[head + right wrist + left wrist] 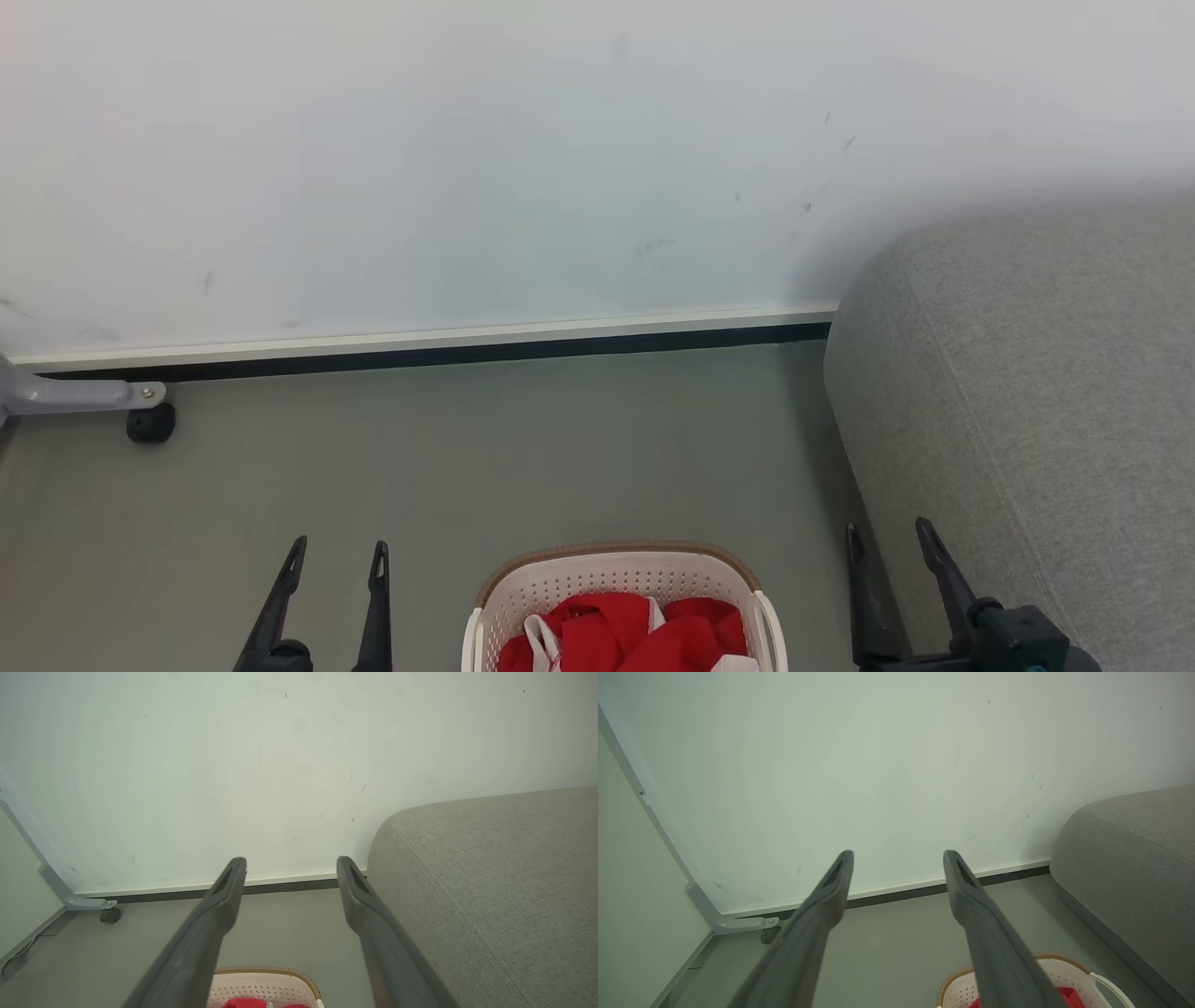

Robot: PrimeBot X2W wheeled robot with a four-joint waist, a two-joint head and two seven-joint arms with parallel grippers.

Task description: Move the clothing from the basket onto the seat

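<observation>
Left gripper and right gripper both wide, empty. Clothes look light and floppy, I'd pinch a top fold.

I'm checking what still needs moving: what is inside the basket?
Crumpled red clothing with white trim lies inside the basket. It covers the basket's floor, and the view's edge cuts off the near part, so the garment count cannot be told.

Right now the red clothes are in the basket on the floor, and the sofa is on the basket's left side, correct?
Not quite. The red clothes are in the basket on the floor, but the sofa is on the basket's right side, not its left. The head view shows this.
</observation>
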